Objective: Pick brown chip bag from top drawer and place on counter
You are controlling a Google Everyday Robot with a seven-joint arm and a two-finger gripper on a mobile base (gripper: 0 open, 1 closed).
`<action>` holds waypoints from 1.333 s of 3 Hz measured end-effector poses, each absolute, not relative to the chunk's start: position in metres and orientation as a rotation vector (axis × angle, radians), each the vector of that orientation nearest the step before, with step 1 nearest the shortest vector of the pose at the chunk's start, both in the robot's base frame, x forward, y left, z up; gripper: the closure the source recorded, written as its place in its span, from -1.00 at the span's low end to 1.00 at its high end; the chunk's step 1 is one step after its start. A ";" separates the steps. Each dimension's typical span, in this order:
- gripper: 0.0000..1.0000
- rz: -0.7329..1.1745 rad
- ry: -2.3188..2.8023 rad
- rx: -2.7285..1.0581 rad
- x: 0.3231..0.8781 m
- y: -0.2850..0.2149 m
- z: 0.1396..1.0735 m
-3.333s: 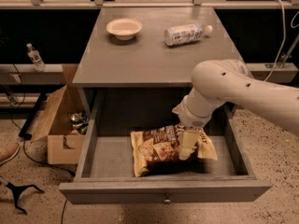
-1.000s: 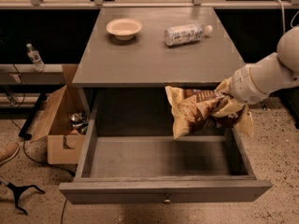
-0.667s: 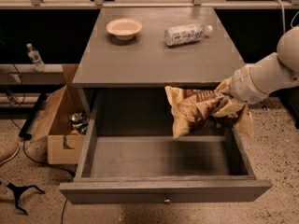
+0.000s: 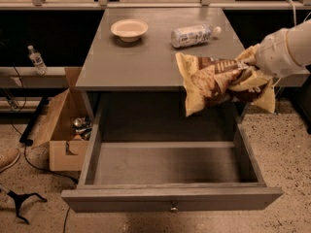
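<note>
The brown chip bag (image 4: 214,81), dark brown with yellow edges, hangs in the air at the counter's front right corner, above the open top drawer (image 4: 170,165). My gripper (image 4: 245,74) is shut on the bag's right part, with the white arm coming in from the right. The bag droops to the left over the front edge of the counter (image 4: 141,57). The drawer is pulled fully out and holds nothing; its small knob (image 4: 172,208) shows on the front panel.
A white bowl (image 4: 129,29) and a white-labelled plastic bottle (image 4: 193,35) rest on the back of the counter. A cardboard box (image 4: 60,130) with cans stands on the floor to the left. A small bottle (image 4: 35,58) stands on a left shelf.
The bag was lying in the drawer with my gripper on it. It was lifted out to the right, and now it has risen higher, to counter level.
</note>
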State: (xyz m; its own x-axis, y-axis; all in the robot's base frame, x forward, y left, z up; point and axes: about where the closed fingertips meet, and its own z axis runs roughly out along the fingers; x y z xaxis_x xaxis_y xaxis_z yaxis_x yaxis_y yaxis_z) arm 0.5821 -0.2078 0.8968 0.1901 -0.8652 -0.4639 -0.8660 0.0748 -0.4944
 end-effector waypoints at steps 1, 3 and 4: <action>1.00 -0.017 1.592 -1.717 0.602 -0.204 0.933; 0.64 0.024 1.730 -1.454 0.694 -0.201 0.934; 0.18 0.032 1.832 -1.299 0.728 -0.206 0.923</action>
